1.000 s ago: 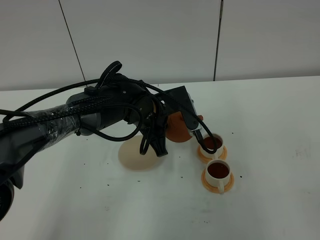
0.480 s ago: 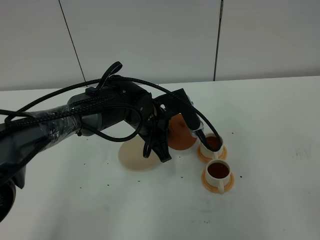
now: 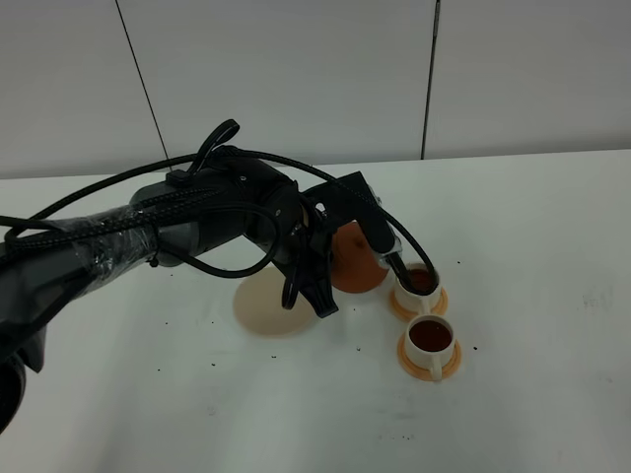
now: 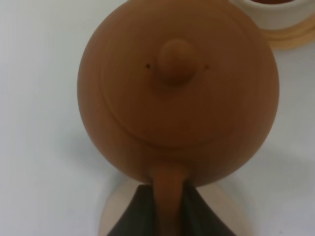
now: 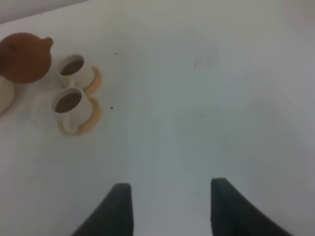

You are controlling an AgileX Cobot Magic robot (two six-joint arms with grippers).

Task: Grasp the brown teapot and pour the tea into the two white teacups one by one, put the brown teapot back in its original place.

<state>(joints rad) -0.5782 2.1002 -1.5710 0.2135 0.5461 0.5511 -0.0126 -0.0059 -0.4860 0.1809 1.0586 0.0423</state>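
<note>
Beside the cups, left tool (image 4: pixel 167 216) clamps upright brown teapot (image 4: pixel 177 93) handle, spout cupward.

A white table (image 3: pixel 552 394) is filling the lower part of the high view, and small dark specks (image 3: pixel 160 371) are lying scattered across its surface, mostly in the lower half of the frame. A grey panelled wall (image 3: pixel 296 69) is standing behind the table across the top of the frame, with 2 dark seams (image 3: pixel 430 79) running down it.
</note>
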